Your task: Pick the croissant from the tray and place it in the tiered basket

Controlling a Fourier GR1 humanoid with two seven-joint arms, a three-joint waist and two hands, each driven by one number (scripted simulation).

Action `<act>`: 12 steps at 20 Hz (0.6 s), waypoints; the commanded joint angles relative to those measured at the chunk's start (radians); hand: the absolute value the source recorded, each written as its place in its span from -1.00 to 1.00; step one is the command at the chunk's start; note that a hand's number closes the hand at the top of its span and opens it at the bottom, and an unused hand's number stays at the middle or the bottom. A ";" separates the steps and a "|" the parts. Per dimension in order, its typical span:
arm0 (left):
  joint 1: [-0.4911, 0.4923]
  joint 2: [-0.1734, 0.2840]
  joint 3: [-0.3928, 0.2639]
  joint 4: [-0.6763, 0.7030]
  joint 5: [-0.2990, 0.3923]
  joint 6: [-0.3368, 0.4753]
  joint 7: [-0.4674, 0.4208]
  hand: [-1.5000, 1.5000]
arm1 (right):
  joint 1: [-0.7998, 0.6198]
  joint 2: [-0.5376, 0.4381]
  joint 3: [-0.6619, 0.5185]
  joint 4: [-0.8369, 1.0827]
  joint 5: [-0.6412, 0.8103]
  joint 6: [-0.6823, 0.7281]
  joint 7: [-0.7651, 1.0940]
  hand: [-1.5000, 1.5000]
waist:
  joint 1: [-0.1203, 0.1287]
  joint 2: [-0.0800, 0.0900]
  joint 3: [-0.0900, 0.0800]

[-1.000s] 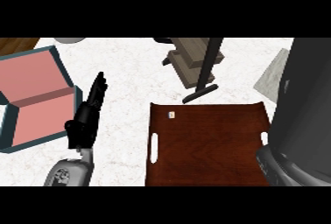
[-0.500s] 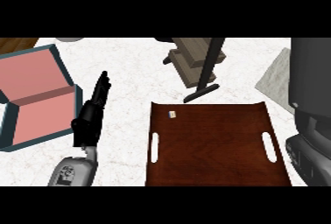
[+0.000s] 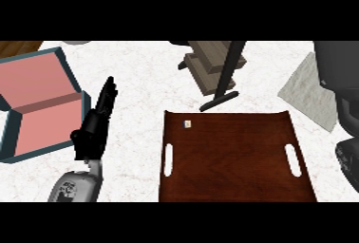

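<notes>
- Coming in from the near edge at the left, the grey forearm (image 3: 73, 185) ends in the left hand (image 3: 93, 135), which lies over the white counter (image 3: 140, 71) between the box and the tray.
- Its fingers (image 3: 107, 97) are released and straight, pointing far, with nothing in them.
- The brown tray (image 3: 231, 161) sits near and centre-right, just right of that hand, with a slot handle on each side.
- A small pale speck (image 3: 187, 124) lies at the tray's far left corner, too small to identify.
- A dark bulk at the right edge is the right arm (image 3: 348, 159), beside the tray's right side; whether its hand holds anything cannot be told.
- The croissant shows nowhere on the tray's bare surface, and its place relative to either hand cannot be told.
- A teal-walled box (image 3: 38, 107) with a pink inside stands at the left.
- A pale grey slab (image 3: 308, 95) lies far right.
- The tiered basket (image 3: 210, 66), wooden with a dark post, stands just beyond the tray's far edge.
</notes>
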 commanded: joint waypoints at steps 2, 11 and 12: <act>0.029 -0.020 -0.021 0.001 -0.007 0.007 -0.027 0.00 | 0.035 0.010 -0.136 0.084 -0.052 -0.146 0.063 -1.00 | 0.002 0.000 0.000; 0.013 0.006 0.009 -0.006 0.013 -0.015 -0.018 0.00 | -0.026 -0.021 -0.284 0.136 -0.161 -0.327 0.057 -1.00 | 0.003 -0.002 0.000; 0.056 -0.001 -0.005 0.005 0.006 -0.012 -0.042 0.00 | 0.003 -0.012 -0.298 0.095 -0.168 -0.381 0.059 -1.00 | -0.004 -0.005 0.001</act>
